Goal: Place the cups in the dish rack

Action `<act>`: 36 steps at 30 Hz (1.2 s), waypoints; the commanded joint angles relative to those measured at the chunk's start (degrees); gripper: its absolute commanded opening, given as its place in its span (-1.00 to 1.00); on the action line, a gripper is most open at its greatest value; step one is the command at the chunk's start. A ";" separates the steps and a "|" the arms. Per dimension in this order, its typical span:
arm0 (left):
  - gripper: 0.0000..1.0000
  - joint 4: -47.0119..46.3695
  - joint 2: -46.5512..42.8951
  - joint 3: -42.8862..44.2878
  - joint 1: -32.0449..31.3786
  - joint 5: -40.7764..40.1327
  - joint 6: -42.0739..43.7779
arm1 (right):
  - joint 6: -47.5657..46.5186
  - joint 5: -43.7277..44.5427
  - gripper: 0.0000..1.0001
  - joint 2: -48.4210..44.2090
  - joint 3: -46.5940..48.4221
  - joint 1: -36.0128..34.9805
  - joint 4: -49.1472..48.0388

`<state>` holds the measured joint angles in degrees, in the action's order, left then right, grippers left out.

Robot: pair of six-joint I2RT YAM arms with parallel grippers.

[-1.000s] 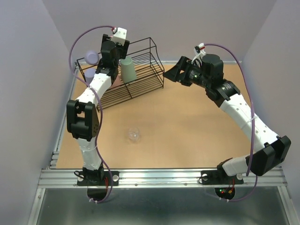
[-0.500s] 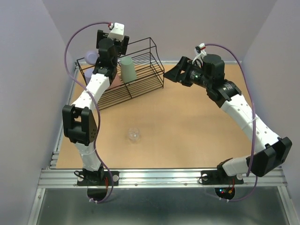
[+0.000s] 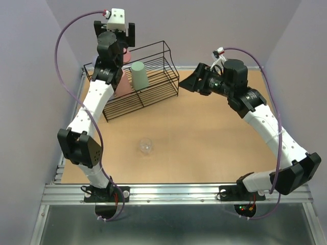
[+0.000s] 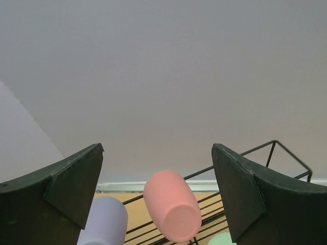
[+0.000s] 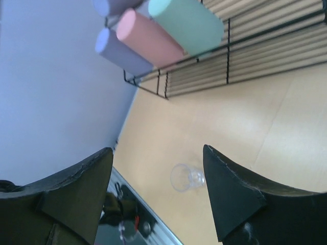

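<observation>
The black wire dish rack (image 3: pixel 153 87) stands at the back left. A sage green cup (image 3: pixel 139 75) and a salmon-pink cup (image 3: pixel 122 84) rest in it, part hidden by my left arm. My left gripper (image 4: pixel 157 148) is open and empty, raised above the rack and facing the back wall. Below its jaws lie a pink cup (image 4: pixel 172 205), a lavender cup (image 4: pixel 104 222) and a green rim (image 4: pixel 222 239). A small clear cup (image 3: pixel 146 146) stands upright mid-table. My right gripper (image 3: pixel 186 81) hangs open and empty beside the rack's right end, well above the clear cup (image 5: pixel 186 177).
The right wrist view shows green (image 5: pixel 186 23), pink (image 5: pixel 148 38) and lavender (image 5: pixel 122 52) cups side by side in the rack (image 5: pixel 255 56). Grey walls enclose the table on three sides. A metal rail (image 3: pixel 179 191) runs along the near edge.
My left arm has lifted up and back from the rack, its jaws opening wider. The lavender cup seen beside it earlier is now hidden behind the arm. The right arm has stayed put.
</observation>
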<state>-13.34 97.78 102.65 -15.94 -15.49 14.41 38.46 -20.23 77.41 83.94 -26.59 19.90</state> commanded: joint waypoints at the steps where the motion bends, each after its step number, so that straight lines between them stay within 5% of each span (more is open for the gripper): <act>1: 0.97 1.91 -9.87 3.17 -0.05 -2.88 -8.16 | -4.96 -5.26 0.50 5.02 5.95 0.31 9.69; 10: 0.97 17.90 -20.33 -0.15 0.04 -3.94 -23.19 | -14.72 0.45 0.46 21.71 14.84 -11.72 29.92; 19: 0.97 19.14 -37.99 -20.99 0.04 -2.36 -30.75 | -15.52 -5.61 0.46 29.55 14.05 -18.14 29.32; 36: 0.97 35.58 -42.23 -19.68 0.04 1.86 -38.84 | -11.04 -7.55 0.35 40.63 17.40 -23.95 22.03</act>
<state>20.34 56.16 80.75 -15.92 -15.40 -22.09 26.06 -26.63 117.32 96.84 -49.56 45.87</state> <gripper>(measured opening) 0.986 0.683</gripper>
